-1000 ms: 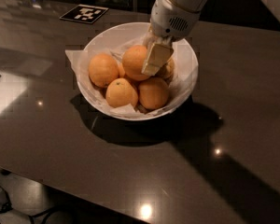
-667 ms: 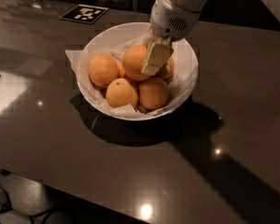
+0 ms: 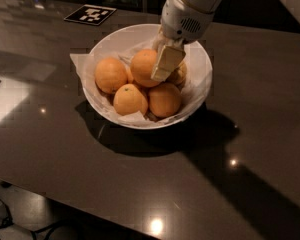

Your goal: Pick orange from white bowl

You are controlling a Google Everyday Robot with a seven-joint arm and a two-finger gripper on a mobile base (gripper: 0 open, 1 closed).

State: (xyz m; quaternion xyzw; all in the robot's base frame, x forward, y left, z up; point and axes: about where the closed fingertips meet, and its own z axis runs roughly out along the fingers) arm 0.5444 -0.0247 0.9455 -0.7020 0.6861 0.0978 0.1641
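Note:
The white bowl (image 3: pixel 202 59), lined with crumpled white paper, stands on the dark table and holds several oranges. The orange (image 3: pixel 142 66) is the large deep-orange one at the top middle of the pile. My gripper (image 3: pixel 159 68) reaches down into the bowl from the upper right and sits against this orange's right side, between it and a duller, partly hidden orange (image 3: pixel 180 75). Other oranges lie at the left (image 3: pixel 110 75), the front left (image 3: pixel 130 99) and the front right (image 3: pixel 165 100).
The bowl stands on a glossy dark table (image 3: pixel 250 149) with bright light reflections. A black-and-white marker tag (image 3: pixel 90 15) lies behind the bowl at the back left. The table's front edge runs along the lower left, with the floor below it.

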